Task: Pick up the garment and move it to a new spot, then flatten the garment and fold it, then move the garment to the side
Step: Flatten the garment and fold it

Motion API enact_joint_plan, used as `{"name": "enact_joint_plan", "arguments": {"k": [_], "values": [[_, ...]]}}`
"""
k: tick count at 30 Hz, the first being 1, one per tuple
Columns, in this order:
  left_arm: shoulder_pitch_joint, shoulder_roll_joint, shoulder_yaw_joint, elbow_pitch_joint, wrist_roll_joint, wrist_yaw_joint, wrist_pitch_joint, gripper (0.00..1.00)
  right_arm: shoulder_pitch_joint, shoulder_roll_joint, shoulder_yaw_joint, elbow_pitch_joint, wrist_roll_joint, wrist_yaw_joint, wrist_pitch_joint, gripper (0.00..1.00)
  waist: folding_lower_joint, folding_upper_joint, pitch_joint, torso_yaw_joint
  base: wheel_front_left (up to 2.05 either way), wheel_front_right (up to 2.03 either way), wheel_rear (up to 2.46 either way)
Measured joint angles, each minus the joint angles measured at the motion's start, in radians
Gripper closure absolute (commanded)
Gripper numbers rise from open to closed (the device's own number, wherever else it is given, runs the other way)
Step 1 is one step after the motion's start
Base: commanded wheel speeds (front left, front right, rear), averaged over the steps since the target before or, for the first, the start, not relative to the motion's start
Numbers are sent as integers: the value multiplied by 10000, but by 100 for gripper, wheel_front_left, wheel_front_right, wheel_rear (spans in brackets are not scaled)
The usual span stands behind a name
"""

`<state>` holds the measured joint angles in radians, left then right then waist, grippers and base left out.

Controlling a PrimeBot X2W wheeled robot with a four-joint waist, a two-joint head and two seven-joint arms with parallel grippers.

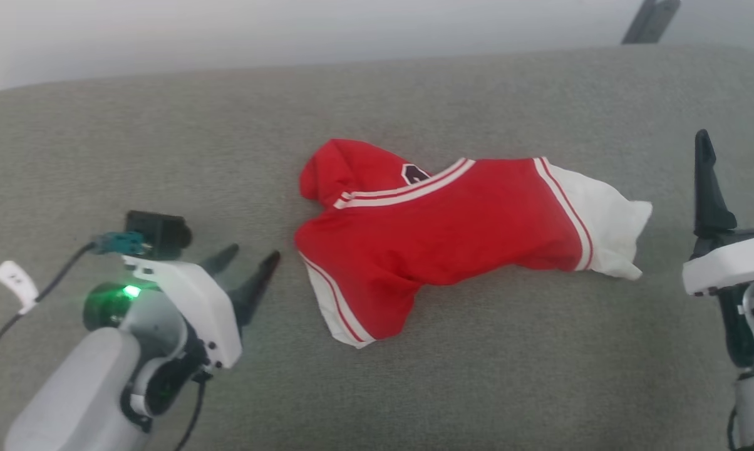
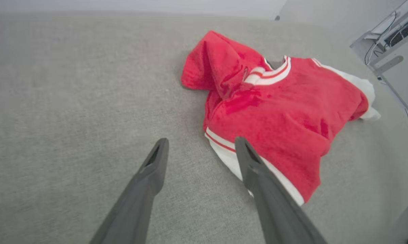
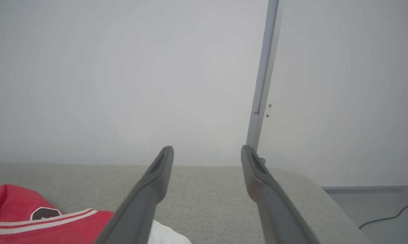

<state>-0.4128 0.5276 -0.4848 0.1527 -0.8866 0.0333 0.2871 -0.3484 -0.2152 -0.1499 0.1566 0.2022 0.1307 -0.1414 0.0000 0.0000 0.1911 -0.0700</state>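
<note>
One garment (image 1: 452,232) lies between the two grippers. The left gripper (image 1: 255,252) and the right gripper (image 1: 733,133) have two dark fingers (image 2: 149,176) each, four in all. The garment shows two white sleeves (image 1: 602,219): one just ahead of the left gripper's tips, the other at the end toward the right gripper. There are three striped trim bands (image 1: 408,188) (one at the neck, one at each sleeve seam). One dark lettering patch (image 1: 414,173) sits past the neck band, partly folded under. One grey cushion (image 1: 164,156) lies beneath both grippers. One green light (image 1: 130,290) glows behind the left gripper. One upright bar (image 3: 263,81) stands beyond the right gripper's fingers, and one cable (image 3: 387,217) lies off to their right.
</note>
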Motion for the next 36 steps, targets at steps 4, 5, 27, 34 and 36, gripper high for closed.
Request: {"name": "enact_joint_plan", "arguments": {"k": [4,5,27,34,36], "values": [[-40,-201,-326,309,-119,240,732,0,116,288,109,-56,-98,0,-230,0,0,0,218,-298,0,0,0],[-78,-263,-387,380,-213,263,874,0,117,347,121,-63,-98,0,-251,0,0,1,272,-360,0,0,0],[-1215,-1317,-1122,2477,-552,148,2211,100,33,378,265,468,-109,0,-343,0,0,0,733,-818,0,0,0],[-1261,-1304,-1267,2514,-336,307,2073,100,64,380,104,604,-201,0,-345,0,0,0,580,-658,0,0,0],[-1239,-1198,-1319,2435,-236,424,2073,100,106,385,86,621,-211,0,-345,0,0,0,501,-611,0,0,0]]}}
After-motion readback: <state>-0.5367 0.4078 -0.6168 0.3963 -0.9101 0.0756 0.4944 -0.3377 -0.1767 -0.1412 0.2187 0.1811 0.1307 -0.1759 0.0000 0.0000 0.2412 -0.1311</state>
